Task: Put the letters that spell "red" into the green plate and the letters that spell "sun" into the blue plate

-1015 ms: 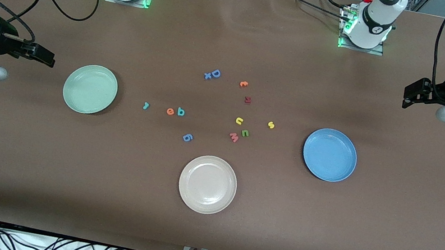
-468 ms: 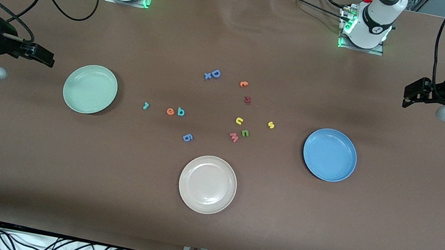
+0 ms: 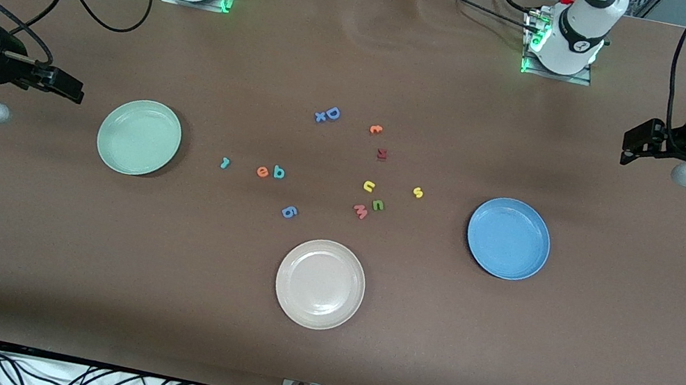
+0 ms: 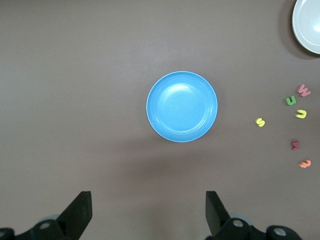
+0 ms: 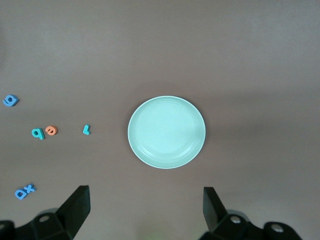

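Note:
The green plate (image 3: 139,137) (image 5: 166,132) lies empty toward the right arm's end. The blue plate (image 3: 508,238) (image 4: 182,106) lies empty toward the left arm's end. Between them on the table lie the teal "r" (image 3: 225,162) (image 5: 87,129), orange "e" (image 3: 263,171) and teal "d" (image 3: 279,172), then the yellow "u" (image 3: 369,186), olive "n" (image 3: 377,206) and yellow "s" (image 3: 418,192) (image 4: 260,122). My right gripper (image 3: 62,84) (image 5: 146,207) hangs open beside the green plate. My left gripper (image 3: 637,142) (image 4: 148,210) hangs open near the blue plate. Both hold nothing.
A beige-white plate (image 3: 320,284) sits nearest the front camera. Other letters lie among the task's letters: a blue "6" (image 3: 289,212), a blue "D" with an "x" (image 3: 328,114), a pink "w" (image 3: 360,210), a dark red piece (image 3: 381,153) and an orange piece (image 3: 375,129).

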You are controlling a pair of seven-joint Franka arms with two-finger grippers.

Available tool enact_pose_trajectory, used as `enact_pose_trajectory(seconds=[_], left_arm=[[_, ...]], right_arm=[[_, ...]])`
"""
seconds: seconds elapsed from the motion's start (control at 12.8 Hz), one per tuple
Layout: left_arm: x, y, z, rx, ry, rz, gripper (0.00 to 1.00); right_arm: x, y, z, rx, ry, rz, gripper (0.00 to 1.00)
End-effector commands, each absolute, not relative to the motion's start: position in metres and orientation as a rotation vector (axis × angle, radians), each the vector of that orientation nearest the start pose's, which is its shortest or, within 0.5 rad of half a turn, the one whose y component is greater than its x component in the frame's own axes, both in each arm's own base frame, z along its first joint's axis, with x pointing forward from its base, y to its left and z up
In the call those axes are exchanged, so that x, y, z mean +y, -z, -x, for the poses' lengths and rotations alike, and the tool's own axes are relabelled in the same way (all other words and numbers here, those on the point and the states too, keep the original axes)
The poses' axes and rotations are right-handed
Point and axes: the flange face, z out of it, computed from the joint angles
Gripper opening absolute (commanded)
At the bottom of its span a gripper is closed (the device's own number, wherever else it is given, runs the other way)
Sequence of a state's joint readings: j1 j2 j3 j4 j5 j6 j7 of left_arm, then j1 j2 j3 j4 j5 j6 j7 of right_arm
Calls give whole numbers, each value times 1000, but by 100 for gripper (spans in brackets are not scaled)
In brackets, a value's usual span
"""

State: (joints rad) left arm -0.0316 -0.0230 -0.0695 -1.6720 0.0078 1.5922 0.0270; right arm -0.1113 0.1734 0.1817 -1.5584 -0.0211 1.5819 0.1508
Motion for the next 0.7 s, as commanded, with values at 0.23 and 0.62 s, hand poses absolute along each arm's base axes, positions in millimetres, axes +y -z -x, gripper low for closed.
enact_pose_trajectory(seconds=[0.23, 0.62], left_arm=[[-55, -598, -535, 235, -106, 3134, 100], [-55, -598, -535, 235, -111, 3135, 100]], right_arm=[[31, -539, -596, 118, -231, 3146, 100], [31, -539, -596, 118, -231, 3146, 100]])
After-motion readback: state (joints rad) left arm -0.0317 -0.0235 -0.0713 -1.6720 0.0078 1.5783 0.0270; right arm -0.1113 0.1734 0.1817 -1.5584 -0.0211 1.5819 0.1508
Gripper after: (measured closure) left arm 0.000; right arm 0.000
